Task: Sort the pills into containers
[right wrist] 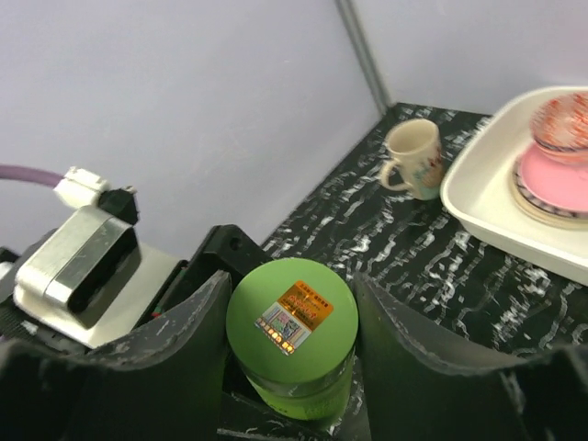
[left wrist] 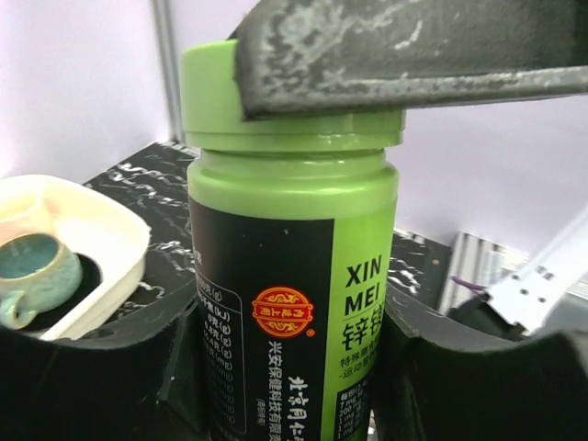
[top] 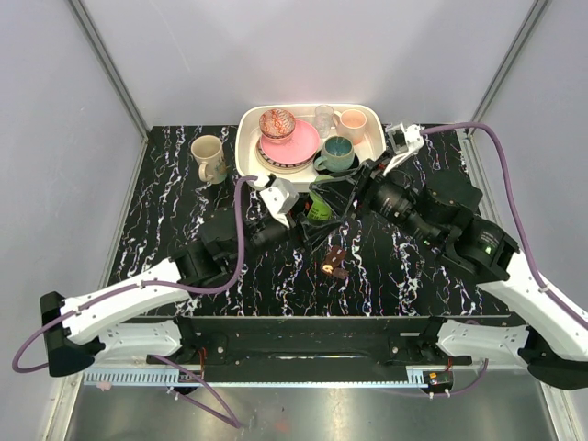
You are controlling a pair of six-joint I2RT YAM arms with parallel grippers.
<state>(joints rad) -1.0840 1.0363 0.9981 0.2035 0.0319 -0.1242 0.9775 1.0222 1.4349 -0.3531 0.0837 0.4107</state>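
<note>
While both arms are meeting over the middle of the desk (top: 165,211), you are working on the green pill bottle (left wrist: 292,303), which is standing upright between them. Your left end effector (left wrist: 292,386) is sitting closed on the bottle's labelled body, one finger pressing each flank low down. Your right end effector (right wrist: 292,312) is coming at it level from the right, its fingers hugging both sides of the green cap (right wrist: 292,320) with no gap showing, so I am judging it clamped there.

The dark-brown pill case (top: 333,261) is lying on the desk just on the near side of the bottle, toward the arm bases and apart from it. Its compartments are too small to read here, and no loose pills are showing.

The step in hand is looking like unscrewing the cap. The bottle is likely behaving as stiff, light plastic, and its glossy label is probably offering the left fingers little friction, so it may be spinning in the grip if the cap is tight. Gripping the body low and the cap by its side wall, as you are doing, is suiting it.

The case is looking small and light. It is likely sliding at a nudge, so when pouring you are wanting it steadied by its long sides, well clear of the white tray (top: 248,156) and the beige mug (top: 209,158).
</note>
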